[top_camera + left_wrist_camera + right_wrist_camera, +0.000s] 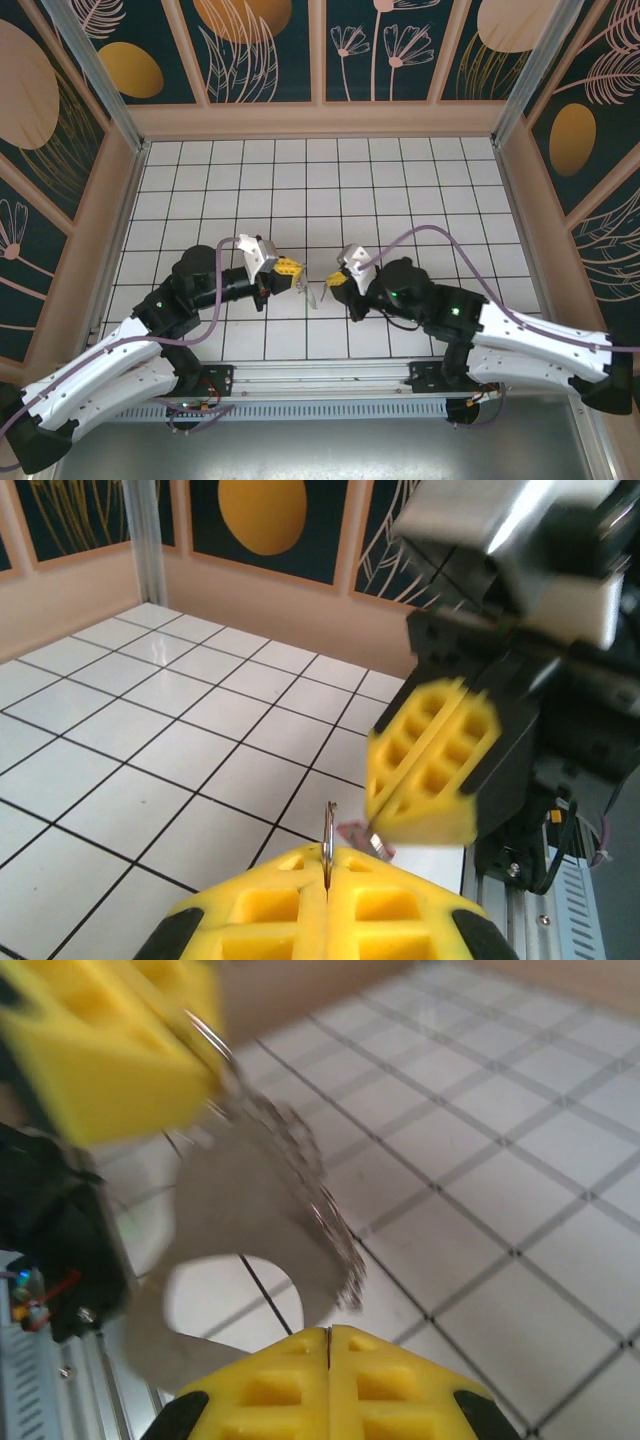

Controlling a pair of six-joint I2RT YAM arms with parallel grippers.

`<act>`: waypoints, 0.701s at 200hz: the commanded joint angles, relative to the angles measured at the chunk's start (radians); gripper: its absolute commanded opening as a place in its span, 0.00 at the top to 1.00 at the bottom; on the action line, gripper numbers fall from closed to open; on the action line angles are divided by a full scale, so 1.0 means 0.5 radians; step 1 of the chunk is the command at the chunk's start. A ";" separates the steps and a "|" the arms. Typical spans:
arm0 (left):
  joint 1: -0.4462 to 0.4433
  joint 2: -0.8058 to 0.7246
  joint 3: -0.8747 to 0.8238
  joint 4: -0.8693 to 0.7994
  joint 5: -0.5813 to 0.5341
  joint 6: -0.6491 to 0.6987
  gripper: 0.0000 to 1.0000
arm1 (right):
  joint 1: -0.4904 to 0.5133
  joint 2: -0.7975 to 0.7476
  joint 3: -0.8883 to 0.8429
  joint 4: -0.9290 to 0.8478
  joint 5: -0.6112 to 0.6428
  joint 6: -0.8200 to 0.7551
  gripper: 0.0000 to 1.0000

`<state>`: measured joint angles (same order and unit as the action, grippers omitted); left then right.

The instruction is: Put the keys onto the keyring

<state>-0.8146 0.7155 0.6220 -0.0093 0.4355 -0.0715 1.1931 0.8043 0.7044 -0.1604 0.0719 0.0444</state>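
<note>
**Key held beside ring**

The left gripper point(328, 868) has its ribbed yellow jaws pressed together on the thin wire keyring point(329, 825), which stands upright out of their seam. The right gripper point(328, 1345) is clamped on the flat silvery metal key point(250, 1210), blurred up close, with a round hole, just beside the ring above glossy white, dark-lined tiles point(150, 730).

2 arms reach inward over the near middle of the tiled counter point(400, 180). The left gripper point(296, 273) and right gripper point(332, 284) nearly meet, the keyring point(313, 293) between them.
</note>
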 commanded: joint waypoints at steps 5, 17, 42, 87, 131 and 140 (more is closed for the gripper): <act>-0.008 -0.023 0.081 -0.037 0.159 0.104 1.00 | 0.013 -0.125 -0.035 0.265 -0.167 -0.297 1.00; -0.009 -0.013 0.087 -0.028 0.221 0.116 1.00 | 0.003 -0.129 -0.018 0.266 -0.213 -0.360 1.00; -0.009 0.008 0.068 0.063 0.320 0.094 1.00 | -0.042 -0.059 0.019 0.264 -0.291 -0.420 1.00; -0.009 0.081 0.066 0.073 0.375 0.129 1.00 | -0.162 0.008 -0.008 0.429 -0.462 -0.401 1.00; -0.009 0.092 0.057 0.060 0.405 0.155 1.00 | -0.163 0.023 0.055 0.335 -0.623 -0.456 1.00; -0.008 0.097 0.057 0.065 0.419 0.150 1.00 | -0.164 0.029 0.066 0.304 -0.666 -0.460 1.00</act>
<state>-0.8146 0.7631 0.6296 -0.0113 0.6029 -0.0181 1.1141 0.8116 0.7002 -0.0063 -0.1822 -0.1566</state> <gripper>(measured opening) 0.043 0.049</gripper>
